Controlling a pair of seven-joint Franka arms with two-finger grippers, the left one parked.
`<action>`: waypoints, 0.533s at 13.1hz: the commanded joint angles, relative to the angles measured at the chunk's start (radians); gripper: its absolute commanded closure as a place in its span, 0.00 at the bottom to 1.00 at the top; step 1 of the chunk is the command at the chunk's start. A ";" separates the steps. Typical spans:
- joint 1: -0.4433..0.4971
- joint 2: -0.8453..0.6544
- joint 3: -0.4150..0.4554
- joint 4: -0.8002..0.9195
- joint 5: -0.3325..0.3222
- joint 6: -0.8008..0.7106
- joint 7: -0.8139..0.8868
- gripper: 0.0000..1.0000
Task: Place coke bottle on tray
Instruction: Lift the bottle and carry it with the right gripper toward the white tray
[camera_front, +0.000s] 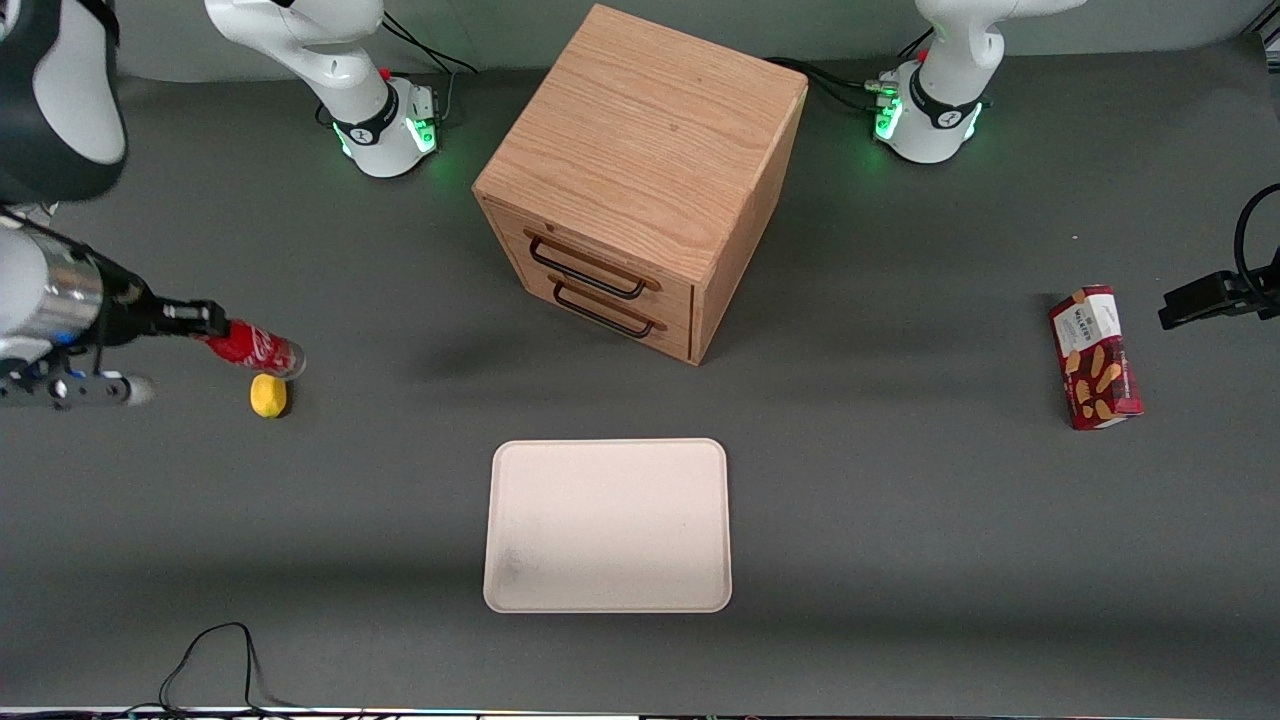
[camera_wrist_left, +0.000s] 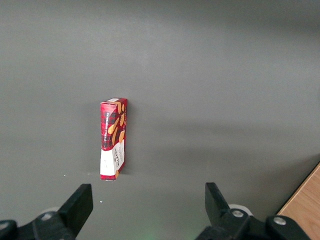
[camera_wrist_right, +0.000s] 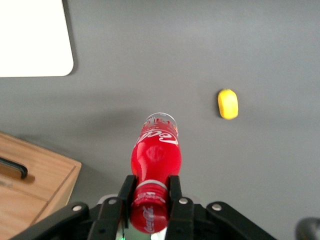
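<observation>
Coke bottle clamped in the working arm's gripper, away from the tray.

Front view: the gripper (camera_front: 205, 325) holds the coke bottle (camera_front: 250, 348) by its neck, tilted above the table at the working arm's end, just above a lemon (camera_front: 268, 395). The cream tray (camera_front: 607, 525) lies nearer the camera than the wooden two-drawer cabinet (camera_front: 640, 180); a biscuit box (camera_front: 1095, 357) lies toward the parked arm's end.
Left wrist view: the biscuit box (camera_wrist_left: 113, 138) lies on the grey table.
Right wrist view: the fingers (camera_wrist_right: 181, 212) grip the bottle (camera_wrist_right: 155, 157) at its cap end; lemon (camera_wrist_right: 228, 104), tray corner (camera_wrist_right: 35, 40) and cabinet (camera_wrist_right: 30, 185) surround it, none touching.
</observation>
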 joint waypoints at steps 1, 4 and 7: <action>0.028 0.206 0.050 0.267 -0.036 -0.057 0.110 1.00; 0.087 0.364 0.050 0.424 -0.037 -0.035 0.190 1.00; 0.140 0.435 0.050 0.431 -0.036 0.129 0.340 1.00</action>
